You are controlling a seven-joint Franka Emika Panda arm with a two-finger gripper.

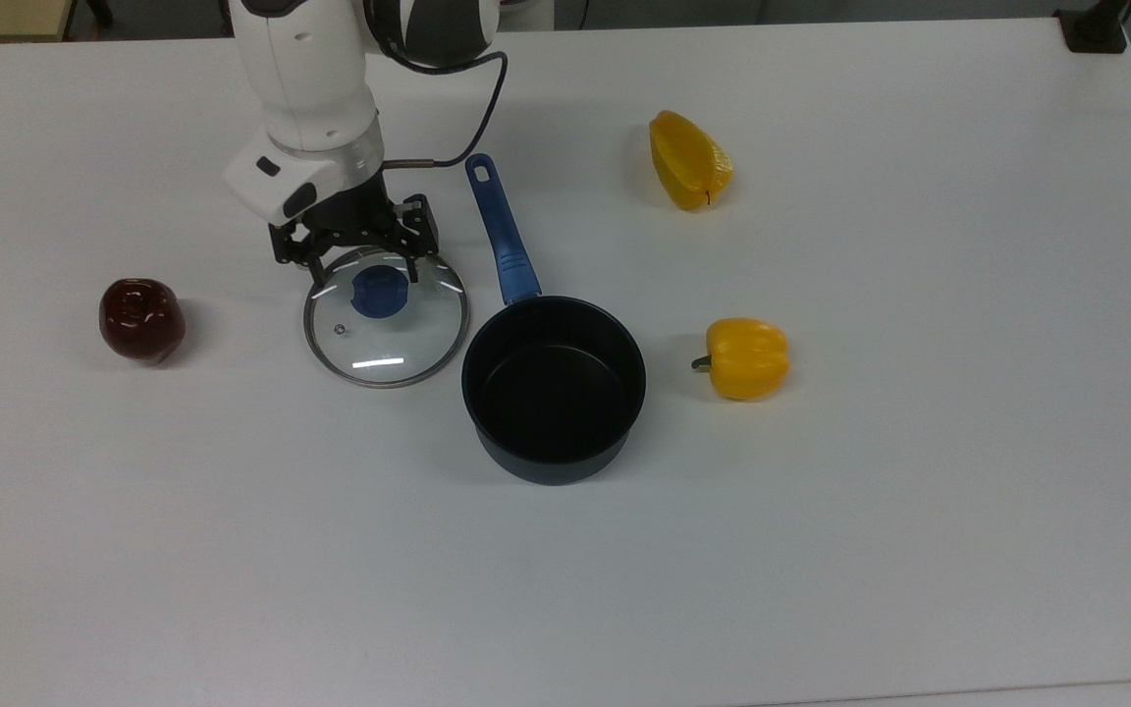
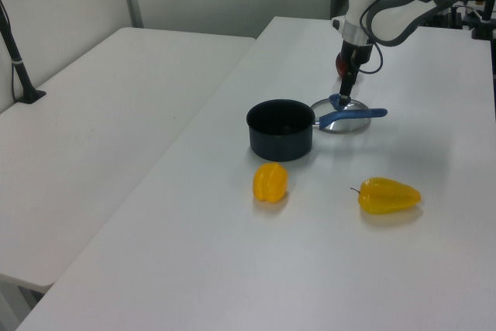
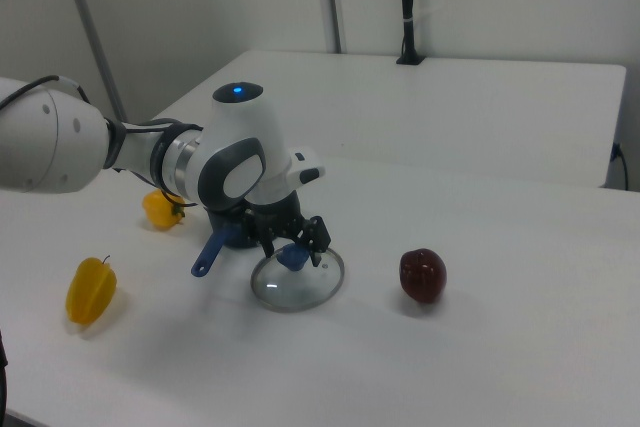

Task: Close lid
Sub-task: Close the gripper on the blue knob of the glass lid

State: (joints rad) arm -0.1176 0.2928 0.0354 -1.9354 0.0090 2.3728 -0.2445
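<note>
Lid (image 1: 387,316) lies flat beside pan (image 1: 553,388); glass, likely fragile and slick, so grab knob (image 1: 379,292). Gripper (image 1: 365,267) spread above knob.

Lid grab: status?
Tool open, fingers either side of the lid's blue knob. Lid flat on table, beside the open pan. Nothing between lid and pan.

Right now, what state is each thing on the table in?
lid: flat on the table beside the pan, not on it.
saucepan: upright, uncovered, empty.
hand: open, fingers either side of the lid's blue knob.
</note>
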